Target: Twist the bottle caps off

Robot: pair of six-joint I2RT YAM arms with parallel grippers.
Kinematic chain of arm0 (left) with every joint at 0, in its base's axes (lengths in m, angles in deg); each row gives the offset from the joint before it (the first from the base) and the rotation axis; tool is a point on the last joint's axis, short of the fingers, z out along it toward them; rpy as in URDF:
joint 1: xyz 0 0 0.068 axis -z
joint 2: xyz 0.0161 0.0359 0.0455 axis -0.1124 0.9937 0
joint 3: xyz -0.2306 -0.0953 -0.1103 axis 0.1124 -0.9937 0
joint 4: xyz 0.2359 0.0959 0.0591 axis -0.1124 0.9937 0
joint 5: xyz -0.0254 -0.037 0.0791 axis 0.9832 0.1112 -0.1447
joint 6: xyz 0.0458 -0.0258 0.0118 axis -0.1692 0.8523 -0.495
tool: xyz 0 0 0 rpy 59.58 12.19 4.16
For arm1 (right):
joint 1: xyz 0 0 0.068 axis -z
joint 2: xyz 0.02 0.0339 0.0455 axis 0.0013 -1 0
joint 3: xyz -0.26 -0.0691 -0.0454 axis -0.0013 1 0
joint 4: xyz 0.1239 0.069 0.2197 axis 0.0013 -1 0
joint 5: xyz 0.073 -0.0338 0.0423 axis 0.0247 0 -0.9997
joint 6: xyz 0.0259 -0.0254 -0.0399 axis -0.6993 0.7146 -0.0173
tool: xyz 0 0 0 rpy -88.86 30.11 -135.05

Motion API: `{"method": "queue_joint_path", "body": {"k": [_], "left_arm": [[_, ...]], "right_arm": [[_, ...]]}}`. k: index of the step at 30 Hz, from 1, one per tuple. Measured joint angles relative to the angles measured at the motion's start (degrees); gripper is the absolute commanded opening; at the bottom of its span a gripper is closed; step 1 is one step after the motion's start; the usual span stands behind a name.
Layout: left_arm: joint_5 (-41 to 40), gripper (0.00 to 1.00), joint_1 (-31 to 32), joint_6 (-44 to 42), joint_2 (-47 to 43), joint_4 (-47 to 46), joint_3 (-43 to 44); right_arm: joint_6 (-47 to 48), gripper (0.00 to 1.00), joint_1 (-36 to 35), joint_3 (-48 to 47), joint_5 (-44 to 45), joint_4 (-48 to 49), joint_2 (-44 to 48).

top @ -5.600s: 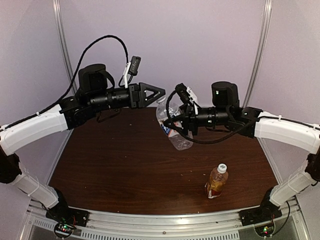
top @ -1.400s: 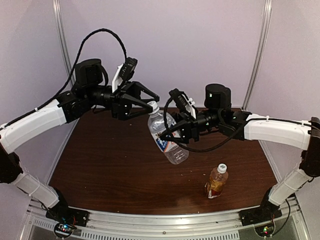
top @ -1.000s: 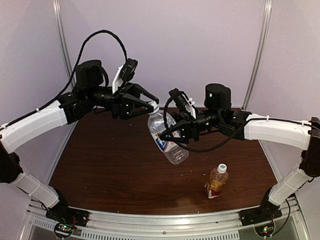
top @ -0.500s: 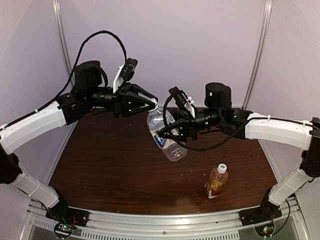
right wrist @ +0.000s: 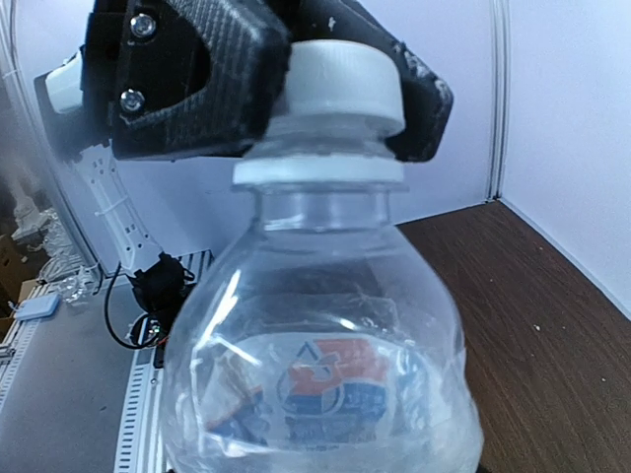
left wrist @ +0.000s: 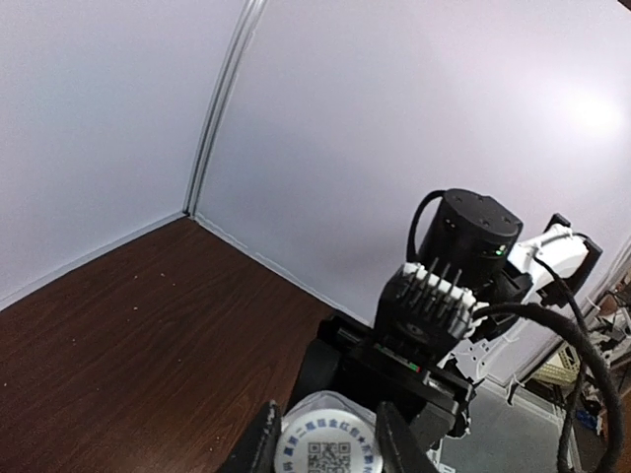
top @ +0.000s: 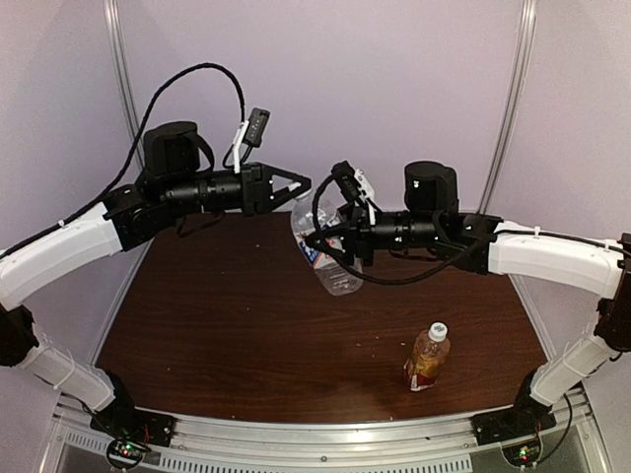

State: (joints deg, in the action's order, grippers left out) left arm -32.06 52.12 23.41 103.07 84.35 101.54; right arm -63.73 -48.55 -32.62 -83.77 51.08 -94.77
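My right gripper is shut on the body of the clear bottle, which it holds tilted above the table with the neck pointing left and up. In the right wrist view this bottle fills the frame and hides my own fingers. Its white cap sits between the black fingers of my left gripper, which is shut on it. From the left wrist, the cap shows its printed top between the two fingers. The amber bottle stands upright at the front right with its white cap on.
The brown table is walled by white panels with metal corner posts. The right arm's cable loops under its wrist near the held bottle. A metal rail runs along the near edge.
My left gripper has gone from open beside the cap to shut on it, and its wrist has rolled. The right arm has moved the clear bottle slightly up and back.
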Motion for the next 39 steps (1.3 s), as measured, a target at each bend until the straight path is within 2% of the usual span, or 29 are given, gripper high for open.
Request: {"method": "queue_joint_path", "body": {"k": [5,11,21,32,39], "left_arm": [[-9.07,0.29,1.77,4.57,0.11,3.85,1.66],[-11.32,0.36,1.95,7.67,1.64,4.15,2.54],[-10.38,0.45,1.64,8.68,1.86,-1.31,2.19],[-10.29,0.52,1.64,7.41,1.81,-1.95,1.75],[-10.34,0.65,1.64,6.58,1.79,-1.84,1.77]], "right_arm": [[1.01,0.43,-1.60,0.00,8.07,-0.50,0.00],[1.44,0.43,-1.99,0.00,12.22,-1.27,0.00],[1.44,0.43,-1.99,0.04,10.78,-1.25,0.00],[0.81,0.43,-1.51,0.55,6.67,-0.26,0.02],[-1.42,0.43,-0.57,1.86,4.09,1.79,0.17]]}}
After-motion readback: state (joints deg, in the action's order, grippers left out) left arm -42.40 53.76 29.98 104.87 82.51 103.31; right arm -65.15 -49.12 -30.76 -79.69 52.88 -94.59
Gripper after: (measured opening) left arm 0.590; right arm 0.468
